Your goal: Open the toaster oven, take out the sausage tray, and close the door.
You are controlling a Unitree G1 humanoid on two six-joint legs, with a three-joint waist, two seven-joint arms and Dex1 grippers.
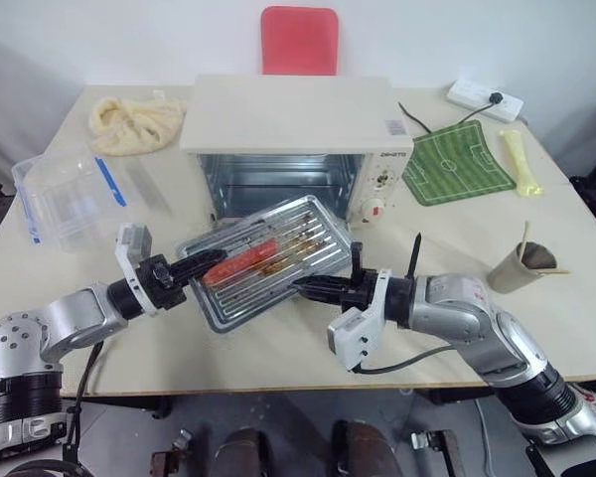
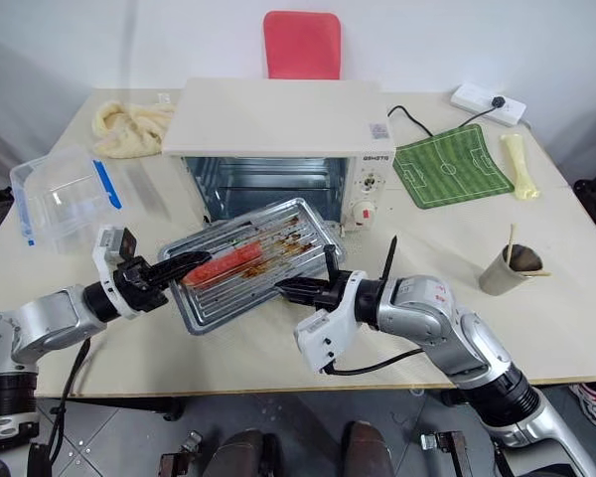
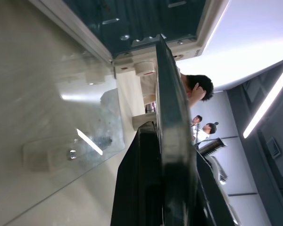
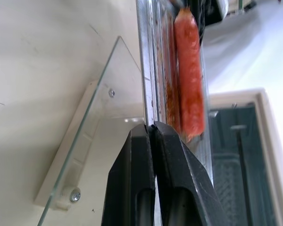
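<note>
Sausage tray (image 1: pixel 268 262), door (image 4: pixel 85 155) beneath it.

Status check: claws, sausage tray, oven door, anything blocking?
Left claw and right claw both shut on the sausage tray, held out over the open door. Toaster oven cavity empty. No obstruction near the door.

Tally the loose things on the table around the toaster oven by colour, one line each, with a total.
Green: 1, football-pitch mat
White: 1, power strip
Yellow or cream: 2, crumpled cloth, pale glove-like item
Clear with blue clips: 1, plastic box
Brown-grey: 1, paper cup
Total: 6
</note>
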